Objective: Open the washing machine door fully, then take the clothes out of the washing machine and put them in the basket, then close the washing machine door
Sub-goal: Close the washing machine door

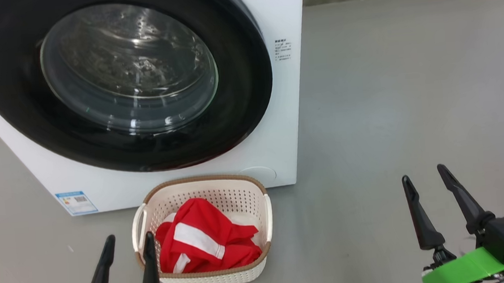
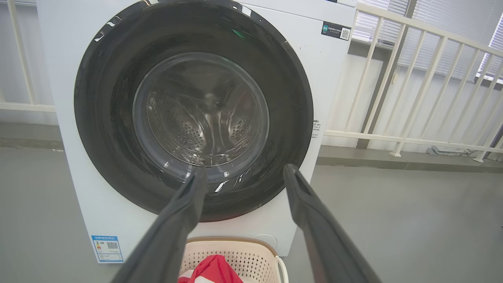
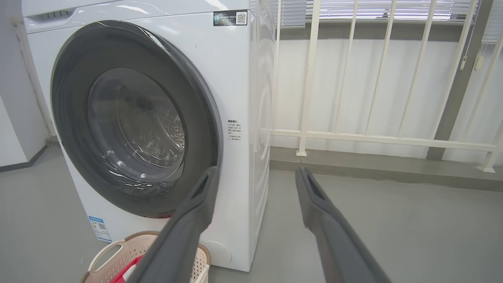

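The white washing machine (image 1: 278, 13) stands ahead with its black-rimmed round door (image 1: 15, 110) shut flat against the front; the steel drum shows through the glass. On the floor right before it sits the cream basket (image 1: 238, 192) with the red, white-striped clothes (image 1: 206, 242) inside. My left gripper (image 1: 129, 243) is open, hanging by the basket's left handle. Off to the right, my right gripper (image 1: 423, 175) is open over bare floor. The left wrist view has the door (image 2: 98, 118), the basket (image 2: 251, 255) and the clothes (image 2: 214, 271). The right wrist view has the door (image 3: 70, 118) and the basket (image 3: 114, 255).
Grey floor (image 1: 409, 79) spreads wide to the machine's right. A white railing (image 3: 353, 135) runs behind along a low kerb, in front of a pale wall. A blue label (image 1: 77, 202) sits at the machine's lower left corner.
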### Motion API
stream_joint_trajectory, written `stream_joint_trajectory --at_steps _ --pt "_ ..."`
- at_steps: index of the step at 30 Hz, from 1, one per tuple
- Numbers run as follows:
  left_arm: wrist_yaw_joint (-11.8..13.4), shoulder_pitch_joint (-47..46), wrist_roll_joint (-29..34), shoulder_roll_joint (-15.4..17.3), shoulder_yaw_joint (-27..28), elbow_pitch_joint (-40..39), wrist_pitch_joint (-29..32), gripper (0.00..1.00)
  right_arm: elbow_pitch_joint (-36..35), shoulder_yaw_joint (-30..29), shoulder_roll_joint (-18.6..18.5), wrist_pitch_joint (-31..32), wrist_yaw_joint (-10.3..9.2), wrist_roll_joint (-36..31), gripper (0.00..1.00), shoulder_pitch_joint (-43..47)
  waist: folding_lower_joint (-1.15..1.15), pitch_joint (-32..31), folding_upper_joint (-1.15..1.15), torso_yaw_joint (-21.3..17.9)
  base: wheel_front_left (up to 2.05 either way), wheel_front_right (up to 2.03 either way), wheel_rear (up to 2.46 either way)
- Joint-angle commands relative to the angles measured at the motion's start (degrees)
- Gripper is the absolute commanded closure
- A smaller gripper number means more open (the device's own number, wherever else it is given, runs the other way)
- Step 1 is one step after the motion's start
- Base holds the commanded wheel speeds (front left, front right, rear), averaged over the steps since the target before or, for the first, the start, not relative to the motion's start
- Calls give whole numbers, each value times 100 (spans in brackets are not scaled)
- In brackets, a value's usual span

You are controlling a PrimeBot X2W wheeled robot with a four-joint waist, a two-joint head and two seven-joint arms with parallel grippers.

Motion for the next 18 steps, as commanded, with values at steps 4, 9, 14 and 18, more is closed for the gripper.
stream_joint_trajectory --at_steps 4,9,14,18 --pt "-48 21 45 30 276 -136 -45 0 -273 31 -17 4 -22 92 0 106 0 -157 0 -64 0 0 0" --pt "-60 147 94 30 345 -134 -45 0 -391 -16 -17 4 -22 109 0 352 0 -274 0 -110 0 0 0" --pt "-78 279 134 30 362 -110 -45 0 -428 -47 -17 4 -22 107 0 568 0 -373 0 -136 0 0 0" --pt "-71 357 160 30 364 -97 -45 0 -488 -58 -17 4 -22 126 0 700 0 -416 0 -135 0 0 0"
